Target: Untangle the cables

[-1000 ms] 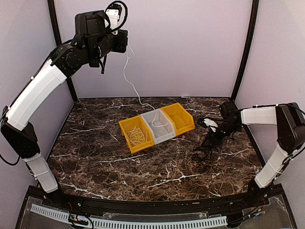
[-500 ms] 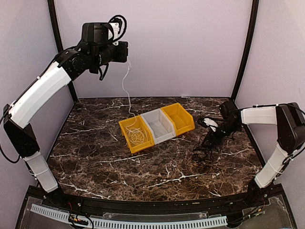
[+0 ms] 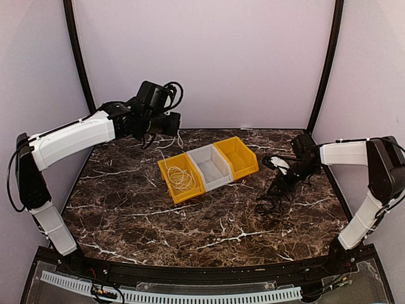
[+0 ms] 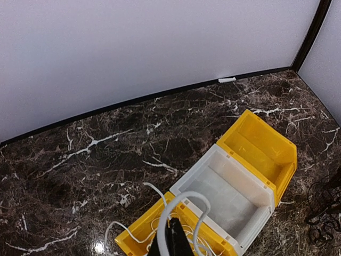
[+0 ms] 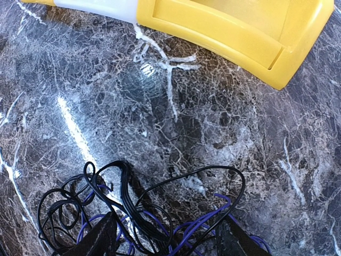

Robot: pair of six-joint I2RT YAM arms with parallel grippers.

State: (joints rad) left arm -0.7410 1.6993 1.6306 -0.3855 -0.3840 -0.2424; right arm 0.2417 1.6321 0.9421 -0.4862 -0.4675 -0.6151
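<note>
Seems to be the step of putting away the white cable [image 4: 184, 205], already separate from the dark ones. Pinched in the closed left claw [image 4: 171, 242], high up near the left yellow bin [image 3: 190, 194], with most loops lying inside that bin and one strand apparently hanging over its far rim onto the table [image 3: 126, 209].

Next, most likely: open the left claw to let the last loop fall in, then rise straight up, without dragging the strand out again.

Right claw [image 5: 166, 240] partly open and gripping nothing, one finger on each side just above the black cables [image 5: 128, 197]. Those lying as one knot on the table to the right of the bins, mixed with purple strands, well apart from the white cable. Impossible to count the cords in the knot. Calls for a grip on one outer loop only, not on the whole bundle.

About room: bare marble in front of the bins and toward the near middle, good for pulling a cord out long. Less room on the right, with the side wall and the dark frame post [image 3: 324, 69] near that arm. Corner of the right yellow bin [image 3: 251, 166] near the knot, so better to pull away from it. Back wall close behind the left claw.
</note>
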